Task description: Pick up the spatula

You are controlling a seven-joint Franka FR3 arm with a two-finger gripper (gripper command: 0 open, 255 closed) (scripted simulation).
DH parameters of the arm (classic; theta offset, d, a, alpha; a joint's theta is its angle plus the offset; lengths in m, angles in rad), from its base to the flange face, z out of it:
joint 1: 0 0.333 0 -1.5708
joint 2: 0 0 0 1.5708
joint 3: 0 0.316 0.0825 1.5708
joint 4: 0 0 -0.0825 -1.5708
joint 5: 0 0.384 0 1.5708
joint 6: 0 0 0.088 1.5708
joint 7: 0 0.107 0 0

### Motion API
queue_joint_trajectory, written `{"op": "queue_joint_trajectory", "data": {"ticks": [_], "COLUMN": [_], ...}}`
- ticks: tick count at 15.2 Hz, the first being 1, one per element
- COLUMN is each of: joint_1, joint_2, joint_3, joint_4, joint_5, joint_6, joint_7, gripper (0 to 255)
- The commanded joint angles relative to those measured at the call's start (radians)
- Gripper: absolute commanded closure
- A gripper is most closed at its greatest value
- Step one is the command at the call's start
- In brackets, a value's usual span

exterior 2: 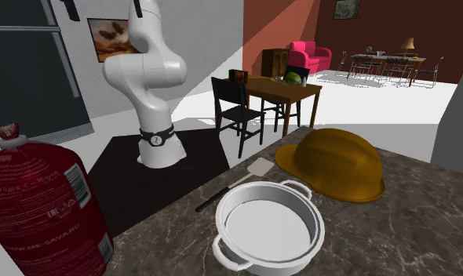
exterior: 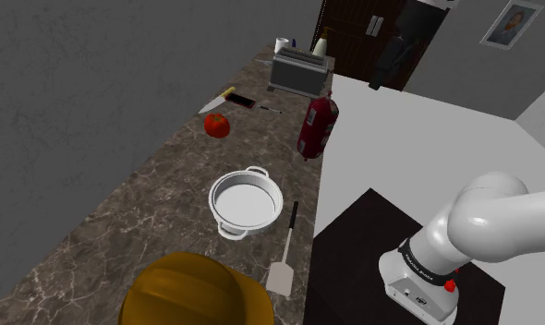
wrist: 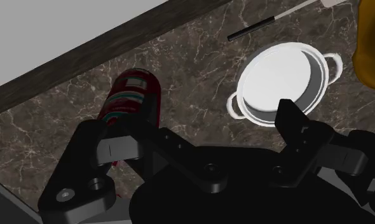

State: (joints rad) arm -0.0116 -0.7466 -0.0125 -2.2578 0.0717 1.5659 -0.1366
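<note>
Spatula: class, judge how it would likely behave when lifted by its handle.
The spatula looks slim, so probably light. It lies flat on the counter, so unlikely to roll. Gripped at the handle's end, its wider blade may dip.

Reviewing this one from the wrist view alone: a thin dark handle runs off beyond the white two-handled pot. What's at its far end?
Observer: That black-handled spatula ends in a flat pale blade, close beside a yellow hard hat.
Operator: Where does the robot stand?
Observer: Its white base sits on a dark box beside the marbled counter, level with the spatula.
Operator: Anything else on top?
Observer: A red tomato, beyond the white pot.
</note>
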Motion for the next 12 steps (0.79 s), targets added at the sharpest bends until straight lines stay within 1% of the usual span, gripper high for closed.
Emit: {"op": "queue_joint_trajectory", "data": {"ticks": [1,7,12], "joint_1": [0.0,-0.033,-0.041], "joint_2": [0.0,-0.136,-0.21], "joint_3": [0.0,0.123,0.252], "joint_4": [0.0,-0.24,-0.399], "joint_5": [0.0,0.067,0.154], "joint_6": [0.0,0.117,0.213], "joint_7": [0.0,0.241,0.45], "gripper": [0,0,0]}}
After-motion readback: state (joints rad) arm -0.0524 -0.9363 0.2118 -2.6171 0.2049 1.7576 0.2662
